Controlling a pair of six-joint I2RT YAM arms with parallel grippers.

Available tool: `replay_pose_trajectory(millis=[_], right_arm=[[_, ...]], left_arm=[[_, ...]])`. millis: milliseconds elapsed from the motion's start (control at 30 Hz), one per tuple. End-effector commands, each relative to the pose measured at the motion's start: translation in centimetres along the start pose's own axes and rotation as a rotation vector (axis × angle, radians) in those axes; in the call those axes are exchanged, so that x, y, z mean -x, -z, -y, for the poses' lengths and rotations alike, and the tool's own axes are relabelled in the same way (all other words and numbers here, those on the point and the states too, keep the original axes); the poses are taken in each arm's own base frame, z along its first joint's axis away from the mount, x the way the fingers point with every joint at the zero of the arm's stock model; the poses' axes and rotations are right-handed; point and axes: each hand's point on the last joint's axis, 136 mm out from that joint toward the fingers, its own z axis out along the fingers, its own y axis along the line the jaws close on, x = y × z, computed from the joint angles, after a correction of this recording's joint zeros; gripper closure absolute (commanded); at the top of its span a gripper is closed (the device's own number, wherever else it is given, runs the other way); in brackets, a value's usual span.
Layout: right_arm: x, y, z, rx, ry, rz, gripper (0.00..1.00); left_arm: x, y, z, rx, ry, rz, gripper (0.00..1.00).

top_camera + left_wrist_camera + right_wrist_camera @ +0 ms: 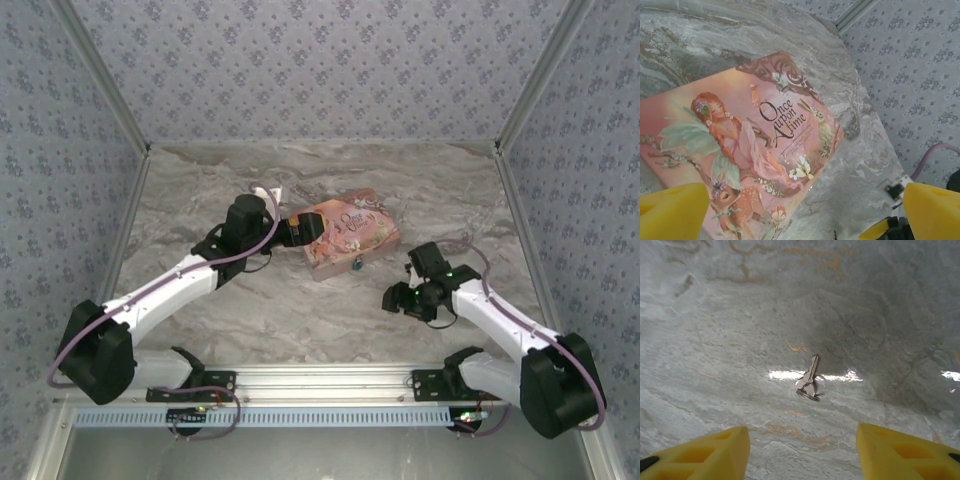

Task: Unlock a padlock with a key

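The key (808, 383) lies flat on the table (715, 340), just ahead of the right gripper (802, 440) and roughly centred between its two yellow fingers (705, 452). Its long axis runs away from the gripper and leans a little to the right. The round head, with a small ring on it, is at the near end and the blade points far. The fingers would therefore close across the key's width, not along its length. The right gripper's jaws stand well apart with nothing between them.

In the top view the right gripper (398, 298) sits low over the table on the right. This arm is clearly the nearer one to the key, though the key itself is too small to pick out there against the marbled surface.

The padlock (356, 266) is a tiny blue speck at the near edge of the pink box (345, 235), to the far left of the right gripper. It hangs on the front face of the box, touching it. Its shackle and keyhole are too small to make out.

The left gripper (805, 200) hangs over the box (740, 140) with its jaws spread as wide as they go, holding nothing.

A bright glare crosses the table just behind the key, which makes its outline harder to read.
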Motion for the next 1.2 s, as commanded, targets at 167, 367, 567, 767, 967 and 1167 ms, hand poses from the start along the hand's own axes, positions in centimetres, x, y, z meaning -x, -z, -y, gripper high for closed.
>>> replay_pose_trajectory(millis=[167, 367, 567, 767, 967, 1167], right_arm=[[0.7, -1.4, 0.2, -0.089, 0.040, -0.016, 0.53], [0.9, -2.1, -0.1, -0.123, 0.073, -0.029, 0.58], [1.2, -2.4, -0.2, -0.150, 0.092, -0.032, 0.61], [1.5, -2.6, -0.3, -0.162, 0.102, -0.034, 0.66], [1.2, -3.1, -0.3, -0.171, 0.109, -0.059, 0.71], [0.3, -3.2, 0.0, -0.187, 0.121, -0.097, 0.71]], left_arm=[[0.8, -0.2, 0.6, -0.014, -0.012, 0.040, 0.01], [0.7, -0.2, 0.5, -0.014, -0.007, 0.040, 0.01], [0.6, -0.2, 0.3, -0.006, 0.002, 0.038, 0.01], [0.6, -0.3, 0.2, -0.001, 0.004, 0.040, 0.01], [0.6, -0.3, 0.1, 0.002, 0.005, 0.037, 0.01], [0.6, -0.3, 0.0, 0.010, 0.004, 0.036, 0.01]])
